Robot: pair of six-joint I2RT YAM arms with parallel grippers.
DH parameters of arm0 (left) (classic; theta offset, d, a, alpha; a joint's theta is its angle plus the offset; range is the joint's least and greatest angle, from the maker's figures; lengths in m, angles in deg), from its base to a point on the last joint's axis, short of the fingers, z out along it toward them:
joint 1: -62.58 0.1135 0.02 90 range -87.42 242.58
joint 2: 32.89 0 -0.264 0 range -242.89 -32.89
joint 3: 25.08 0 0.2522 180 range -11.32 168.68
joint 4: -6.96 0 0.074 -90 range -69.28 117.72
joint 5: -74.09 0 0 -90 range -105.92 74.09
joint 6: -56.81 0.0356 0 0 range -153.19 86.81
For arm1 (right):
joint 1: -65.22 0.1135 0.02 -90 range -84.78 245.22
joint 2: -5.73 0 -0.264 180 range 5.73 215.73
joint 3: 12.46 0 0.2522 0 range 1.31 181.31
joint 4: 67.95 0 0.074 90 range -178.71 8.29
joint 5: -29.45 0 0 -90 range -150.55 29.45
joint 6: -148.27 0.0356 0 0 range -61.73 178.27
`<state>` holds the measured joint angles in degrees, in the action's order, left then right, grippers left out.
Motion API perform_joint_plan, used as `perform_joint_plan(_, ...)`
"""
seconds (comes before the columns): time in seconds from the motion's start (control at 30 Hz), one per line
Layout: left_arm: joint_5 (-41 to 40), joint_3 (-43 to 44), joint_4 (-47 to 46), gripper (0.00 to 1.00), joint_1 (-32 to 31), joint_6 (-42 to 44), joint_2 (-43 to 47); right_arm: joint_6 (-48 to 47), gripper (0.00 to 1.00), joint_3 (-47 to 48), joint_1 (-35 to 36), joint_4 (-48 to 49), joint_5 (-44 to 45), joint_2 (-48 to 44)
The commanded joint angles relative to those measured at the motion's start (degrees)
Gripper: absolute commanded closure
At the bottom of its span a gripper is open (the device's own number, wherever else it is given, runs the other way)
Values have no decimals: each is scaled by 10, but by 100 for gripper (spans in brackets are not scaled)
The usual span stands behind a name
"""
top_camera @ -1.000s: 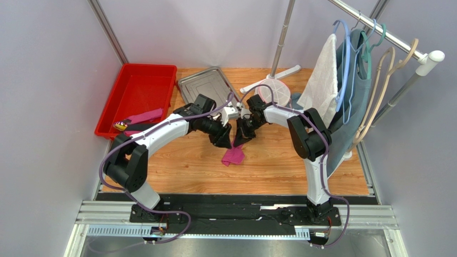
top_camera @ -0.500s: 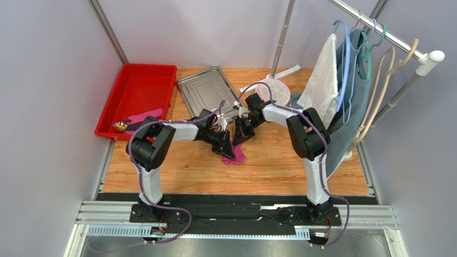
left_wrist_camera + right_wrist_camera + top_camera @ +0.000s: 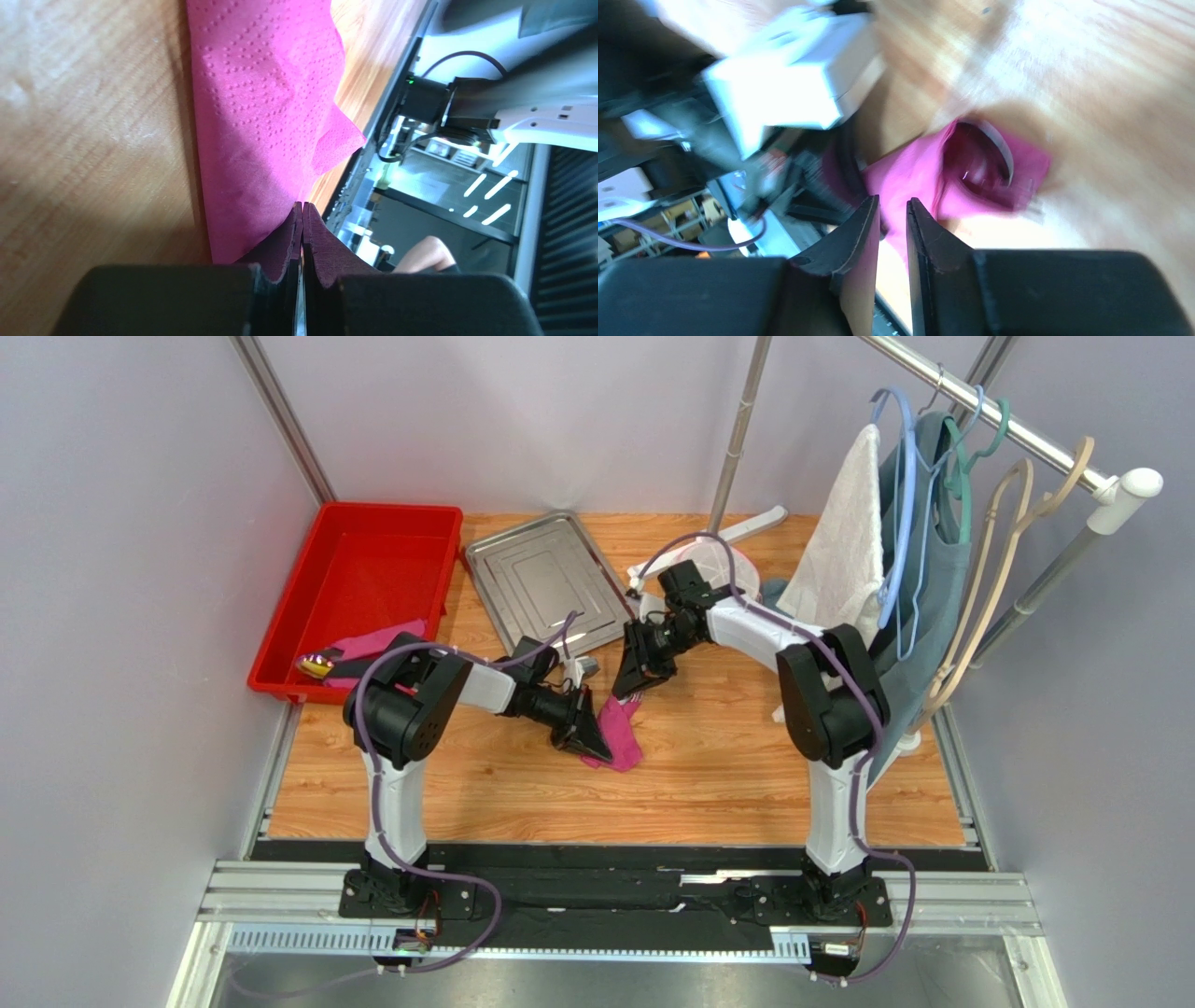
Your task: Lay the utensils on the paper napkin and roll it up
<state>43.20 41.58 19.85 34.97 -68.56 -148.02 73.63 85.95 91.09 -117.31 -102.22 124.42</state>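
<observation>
Left jaws fully closed, tips at left edge of crumpled magenta paper napkin (image 3: 619,738) on wooden counter (image 3: 730,756). Right jaws cracked open, empty, just far of napkin.

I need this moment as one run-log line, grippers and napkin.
paper napkin: folded on table, utensil inside | left gripper: shut at its edge | right gripper: slightly open, empty, near it | step: rolling
</observation>
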Motion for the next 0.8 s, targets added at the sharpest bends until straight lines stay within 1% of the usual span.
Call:
perform_joint_plan(0.0,-31,-26,-61,95,5,-23,-26,45,75,-25,-7,17,-17,-72)
perform_joint_plan(0.07,-30,-32,-87,95,5,-38,-27,61,75,-48,-7,29,-37,-74)
perform_joint_plan(0.23,-29,-45,-127,95,5,-64,-33,135,77,-98,5,108,-68,-67)
perform_joint_plan(0.33,-31,-46,-133,96,5,-69,-39,140,78,-109,17,126,-68,-48)
perform_joint_plan(0.5,-26,-56,-163,96,6,-86,-34,126,84,-115,21,117,-29,-15)
perform_joint_plan(0.6,-16,-65,-190,92,5,-100,-12,106,87,-118,21,101,-15,-1)
perform_joint_plan(0.7,-5,-71,-206,86,6,-99,32,66,89,-116,20,73,3,7)
perform_joint_plan(0.73,-3,-71,-201,80,6,-95,59,57,90,-118,21,67,12,7)
perform_joint_plan(0.77,-3,-69,-195,77,6,-91,74,47,90,-117,21,54,18,10)
